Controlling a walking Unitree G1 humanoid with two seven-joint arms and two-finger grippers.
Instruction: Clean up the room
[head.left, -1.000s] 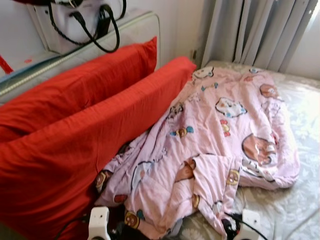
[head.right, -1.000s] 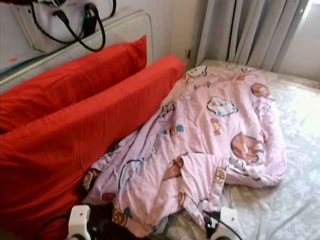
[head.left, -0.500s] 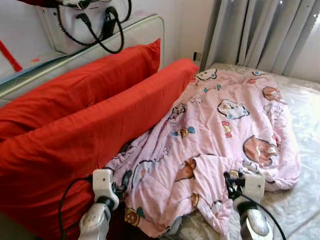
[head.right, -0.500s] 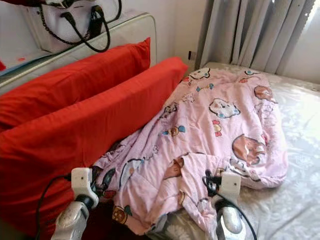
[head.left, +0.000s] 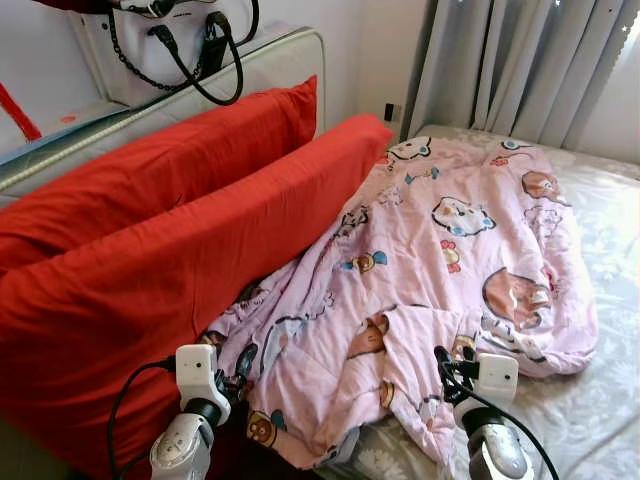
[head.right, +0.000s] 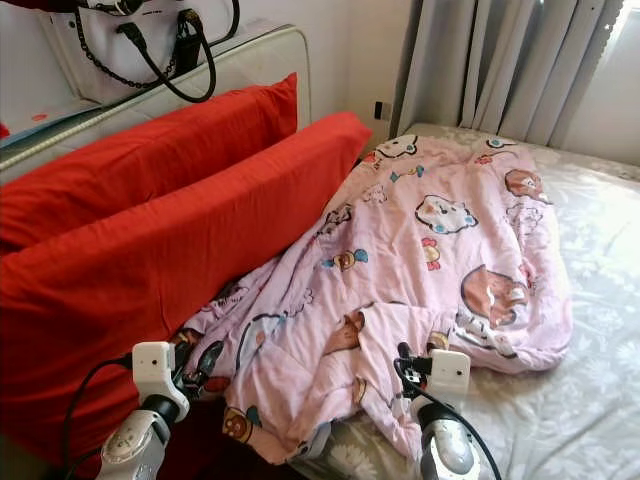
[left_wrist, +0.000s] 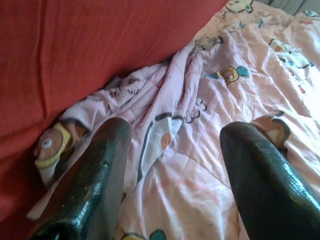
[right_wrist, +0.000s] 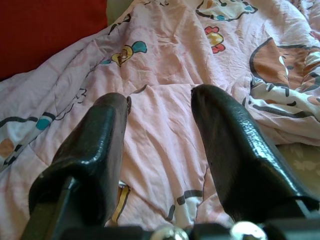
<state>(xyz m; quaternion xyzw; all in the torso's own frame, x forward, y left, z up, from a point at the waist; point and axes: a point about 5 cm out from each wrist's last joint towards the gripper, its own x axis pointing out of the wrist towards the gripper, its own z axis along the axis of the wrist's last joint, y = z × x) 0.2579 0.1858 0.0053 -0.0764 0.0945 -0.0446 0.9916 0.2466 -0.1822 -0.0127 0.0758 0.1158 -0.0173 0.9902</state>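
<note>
A crumpled pink blanket (head.left: 440, 260) with cartoon prints lies across the bed, its left edge tucked against two long red pillows (head.left: 150, 250). My left gripper (left_wrist: 177, 127) is open just above the blanket's near left corner by the lower pillow, with nothing between its fingers. My right gripper (right_wrist: 161, 95) is also open and hovers over a folded flap of the blanket near its front edge. In the left eye view both arms rise from the bottom, the left gripper (head.left: 236, 374) and the right gripper (head.left: 450, 366).
A white handbag (head.left: 165, 40) with black straps sits on the headboard ledge behind the pillows. Grey curtains (head.left: 530, 65) hang at the far side. The pale floral bedsheet (head.left: 600, 400) shows to the right of the blanket.
Both arms have come up into view from the bottom edge and now stand over the blanket's near edge. The blanket and pillows lie as before.
</note>
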